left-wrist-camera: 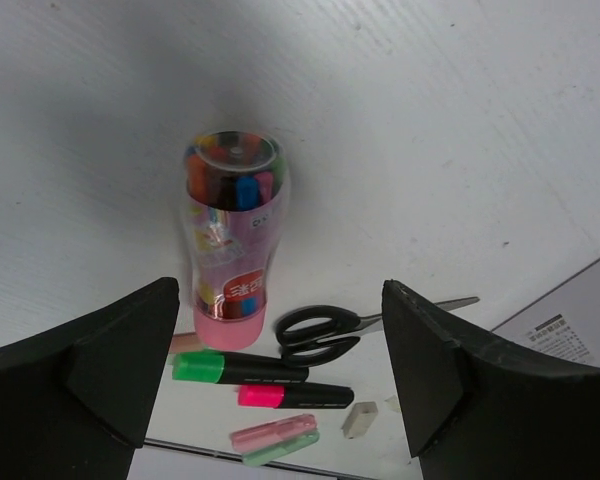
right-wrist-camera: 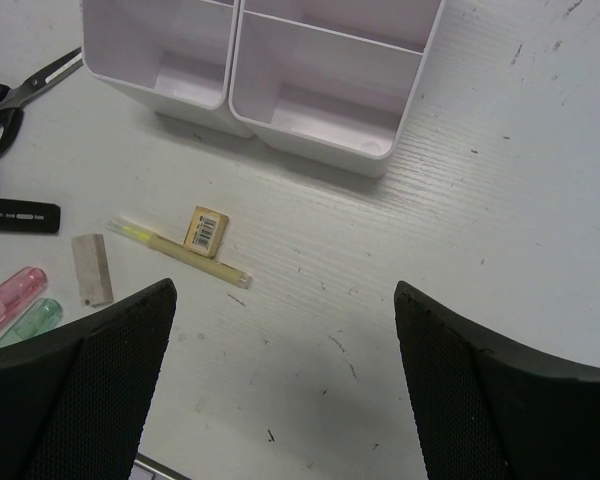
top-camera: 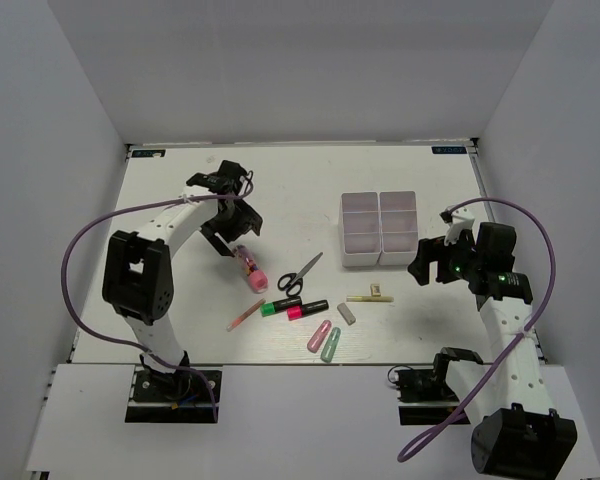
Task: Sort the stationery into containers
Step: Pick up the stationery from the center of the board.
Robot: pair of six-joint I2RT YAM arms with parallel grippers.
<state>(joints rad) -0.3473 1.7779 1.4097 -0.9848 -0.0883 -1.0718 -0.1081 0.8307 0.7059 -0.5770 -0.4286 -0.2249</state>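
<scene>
We look down on a white bench (top-camera: 310,190). The left tool (left-wrist-camera: 280,305) has its fingers apart and empty, just short of a pink-based tub of coloured pens (left-wrist-camera: 232,235), which seems to lie on its side. The right tool (right-wrist-camera: 285,300) is also spread wide and empty, near the containers (top-camera: 362,261). Loose on the bench, outside the containers, lie scissors (top-camera: 300,275), highlighters (top-camera: 283,305) and capsule erasers (top-camera: 319,336).

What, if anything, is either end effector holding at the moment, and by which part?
Nothing is held: the left end effector and the right end effector both stand open, with the marker tube lying free.
</scene>
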